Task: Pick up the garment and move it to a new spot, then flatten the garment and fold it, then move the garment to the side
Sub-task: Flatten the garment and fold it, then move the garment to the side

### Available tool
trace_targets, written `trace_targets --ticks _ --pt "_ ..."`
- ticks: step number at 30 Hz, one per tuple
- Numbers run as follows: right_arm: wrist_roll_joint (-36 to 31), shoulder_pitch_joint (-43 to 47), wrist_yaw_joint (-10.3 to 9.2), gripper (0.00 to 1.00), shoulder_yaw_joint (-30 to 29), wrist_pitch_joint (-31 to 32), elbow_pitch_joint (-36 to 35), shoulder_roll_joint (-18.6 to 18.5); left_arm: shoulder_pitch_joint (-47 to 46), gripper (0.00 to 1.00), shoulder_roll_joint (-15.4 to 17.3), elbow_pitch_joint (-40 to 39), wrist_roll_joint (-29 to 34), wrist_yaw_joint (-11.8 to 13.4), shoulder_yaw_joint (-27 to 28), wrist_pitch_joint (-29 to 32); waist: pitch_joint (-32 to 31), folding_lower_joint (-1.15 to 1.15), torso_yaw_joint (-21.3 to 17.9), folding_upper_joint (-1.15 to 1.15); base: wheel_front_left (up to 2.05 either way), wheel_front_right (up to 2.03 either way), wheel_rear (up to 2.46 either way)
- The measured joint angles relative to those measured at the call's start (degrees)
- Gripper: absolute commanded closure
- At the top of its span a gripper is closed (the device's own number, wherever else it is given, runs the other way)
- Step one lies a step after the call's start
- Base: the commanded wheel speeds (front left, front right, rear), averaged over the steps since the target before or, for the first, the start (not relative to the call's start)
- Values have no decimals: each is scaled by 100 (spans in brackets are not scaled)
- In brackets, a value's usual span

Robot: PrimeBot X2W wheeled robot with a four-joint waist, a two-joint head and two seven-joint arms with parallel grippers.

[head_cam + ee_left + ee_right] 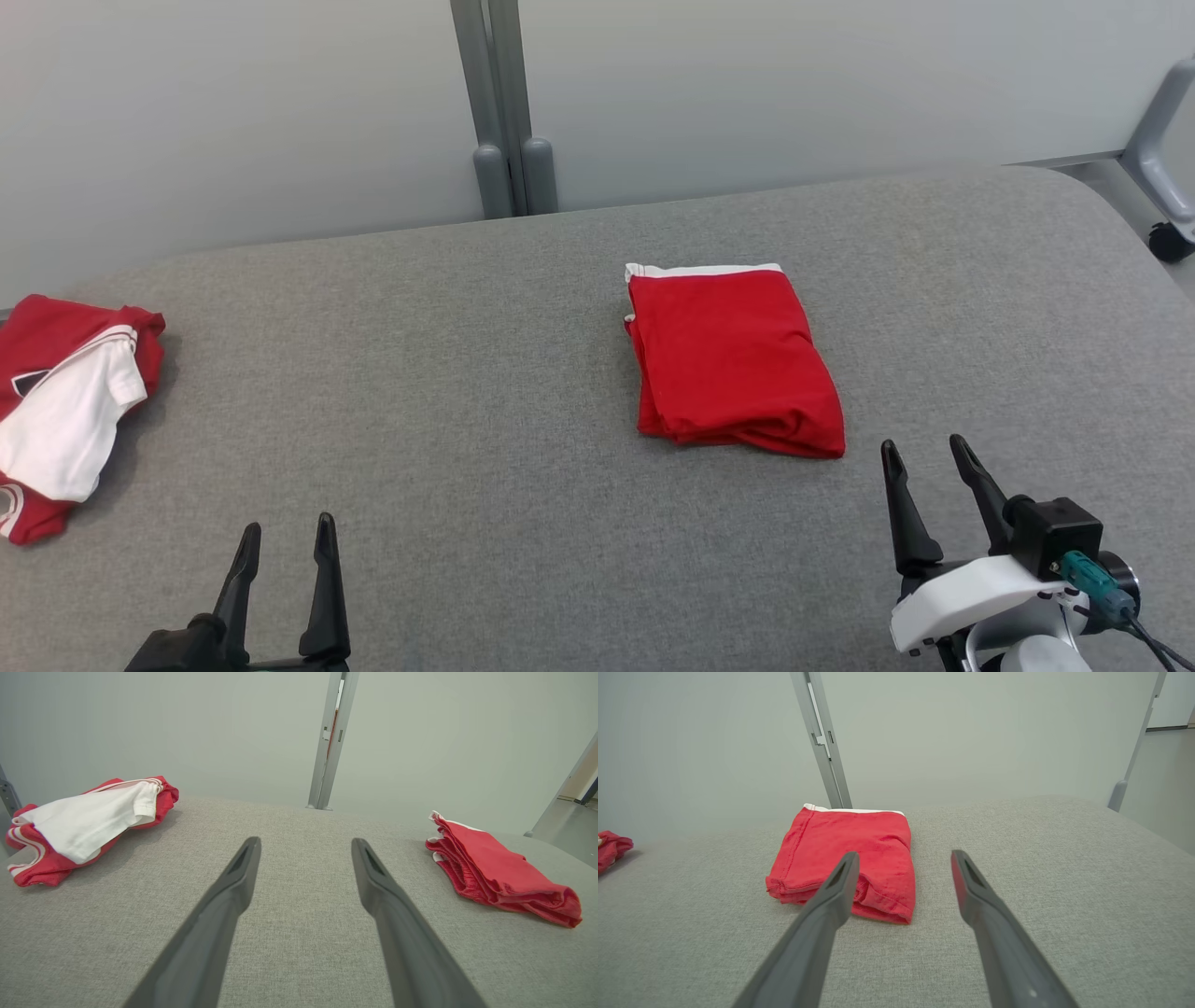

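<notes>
In the head view, the folded red cloth garment with a white far edge [733, 364] lies right of centre on the grey woven table top [467, 373], its long axis running away from the robot. The right gripper [924, 442], fingers spread and empty, stands near its near right corner. The left gripper [288, 523], equally spread, is well apart from it. A crumpled red-and-white garment [65, 411] sits at the left edge.

In the left wrist view, the left gripper [304, 841] aims between the crumpled garment [84, 826] and the folded garment [500, 872].

In the right wrist view, the folded garment [845, 854] lies ahead and slightly left of the right gripper [904, 854]. That arm looks better placed to shift it aside.
</notes>
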Motion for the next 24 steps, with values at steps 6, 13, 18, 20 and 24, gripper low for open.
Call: trace_targets --ticks 6,13,18,20,24 --pt "-9 -1 0 0 10 0 19 -1 15 0 -1 5 0 0 -34 0 13 0 81 0 0 0 0" --pt "3 -10 0 0 78 0 12 0 15 0 -1 -4 -1 0 -76 0 33 0 89 0 0 0 0" --pt "10 -16 0 0 80 0 3 0 15 0 -1 -11 -1 0 -71 0 45 0 88 0 0 0 0" --pt "7 -37 1 0 73 0 52 -1 14 0 -1 -13 -1 0 -74 0 55 0 111 0 0 0 0" --pt "-111 -475 1 0 75 67 410 5 11 0 -1 -45 -1 0 -111 0 111 0 180 0 0 0 0"
